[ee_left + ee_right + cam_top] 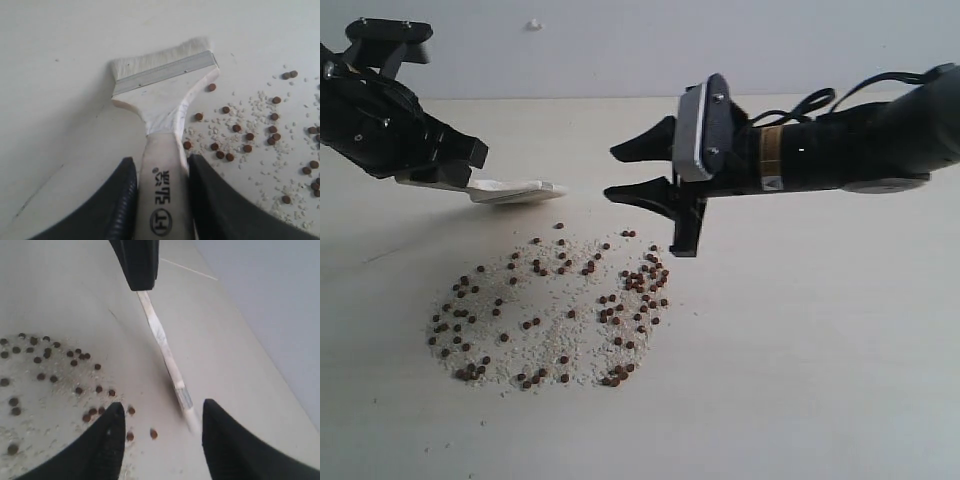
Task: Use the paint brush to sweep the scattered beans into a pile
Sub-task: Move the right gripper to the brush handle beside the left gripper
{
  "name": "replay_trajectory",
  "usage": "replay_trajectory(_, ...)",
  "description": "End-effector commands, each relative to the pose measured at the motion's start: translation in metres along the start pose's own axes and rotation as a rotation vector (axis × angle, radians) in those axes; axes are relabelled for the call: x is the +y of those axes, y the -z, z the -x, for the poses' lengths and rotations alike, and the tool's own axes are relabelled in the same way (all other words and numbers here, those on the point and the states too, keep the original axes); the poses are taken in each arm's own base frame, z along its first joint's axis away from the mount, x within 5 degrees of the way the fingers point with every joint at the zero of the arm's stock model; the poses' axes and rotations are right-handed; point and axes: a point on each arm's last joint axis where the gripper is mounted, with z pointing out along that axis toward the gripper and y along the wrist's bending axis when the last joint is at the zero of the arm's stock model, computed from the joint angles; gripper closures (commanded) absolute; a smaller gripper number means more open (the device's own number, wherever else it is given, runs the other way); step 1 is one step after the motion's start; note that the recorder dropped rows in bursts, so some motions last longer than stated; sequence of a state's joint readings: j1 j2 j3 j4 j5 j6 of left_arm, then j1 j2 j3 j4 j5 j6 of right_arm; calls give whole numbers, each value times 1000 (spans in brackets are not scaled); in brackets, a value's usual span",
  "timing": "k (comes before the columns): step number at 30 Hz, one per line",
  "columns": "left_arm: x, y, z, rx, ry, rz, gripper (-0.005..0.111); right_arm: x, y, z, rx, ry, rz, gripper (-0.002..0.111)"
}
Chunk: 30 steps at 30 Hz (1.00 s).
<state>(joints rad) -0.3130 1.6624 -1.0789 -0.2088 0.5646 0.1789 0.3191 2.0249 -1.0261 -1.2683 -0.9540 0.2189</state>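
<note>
The paint brush (515,190) (162,107) has a cream handle, a silver ferrule and off-white bristles. My left gripper (455,165) (162,172) is shut on its handle, holding it low over the table with the bristles pointing right. The reddish-brown beans (550,305) (250,135) (50,365) lie scattered in a wide ring among white crumbs, just in front of the brush head. My right gripper (650,195) (160,422) hangs open above the far right edge of the bean patch, empty. In the right wrist view the brush (165,352) shows edge-on.
The beige table top (820,350) carries the beans and crumbs only. A pale wall rises behind the table's far edge (570,97). The right arm's black body (850,140) stretches in from the right.
</note>
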Motion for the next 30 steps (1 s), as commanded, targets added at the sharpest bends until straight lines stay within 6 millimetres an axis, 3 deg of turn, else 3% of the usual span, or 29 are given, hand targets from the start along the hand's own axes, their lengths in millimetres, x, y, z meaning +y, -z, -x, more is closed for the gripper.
replay_trajectory(1,-3,6,5,-28,2,-12,107,-7,-38,4,-19,77,19,61)
replay_trajectory(5,-4,6,6,-33,12,-22,107,-8,-70,5,-46,113,43,61)
replay_trajectory(10,-4,6,5,-29,9,-24,107,-13,-95,5,-78,126,52,61)
replay_trajectory(22,-7,6,5,-31,6,-51,107,-1,-115,13,-109,142,102,61)
replay_trajectory(30,-9,6,5,-30,16,-73,107,-2,-116,13,-111,136,90,61)
